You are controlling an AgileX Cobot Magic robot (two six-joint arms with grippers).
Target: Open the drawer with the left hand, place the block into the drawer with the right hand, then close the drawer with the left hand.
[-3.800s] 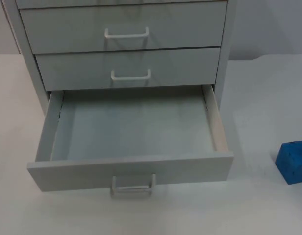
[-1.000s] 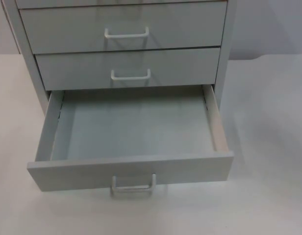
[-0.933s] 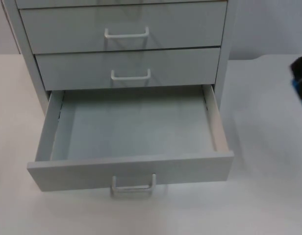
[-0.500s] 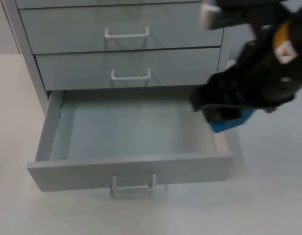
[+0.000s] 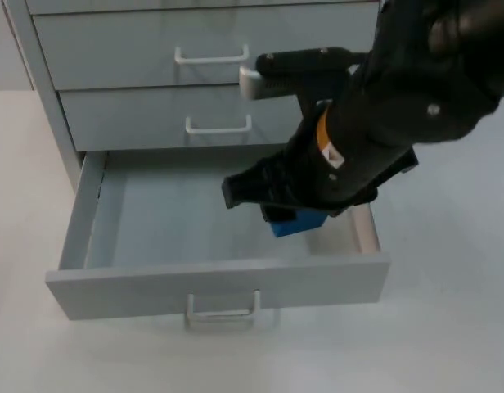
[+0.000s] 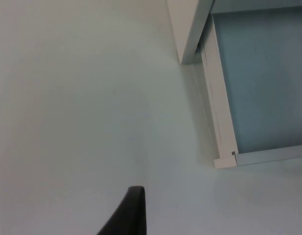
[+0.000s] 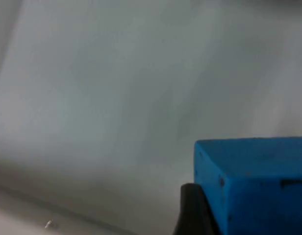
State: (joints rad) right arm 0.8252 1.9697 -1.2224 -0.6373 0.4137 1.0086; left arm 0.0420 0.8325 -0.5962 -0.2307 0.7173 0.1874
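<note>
Block, blue, sits clamped in my right gripper, hanging over the inside of the open bottom drawer, toward its right half. On the right wrist view I see the block pressed against a black fingertip with the pale drawer floor beyond it. Whether the block touches the floor, I can't tell. Left gripper waits over the white table, beside the drawer's left side wall and the cabinet corner; finger spacing, can't tell. The upper two drawers are closed.
</note>
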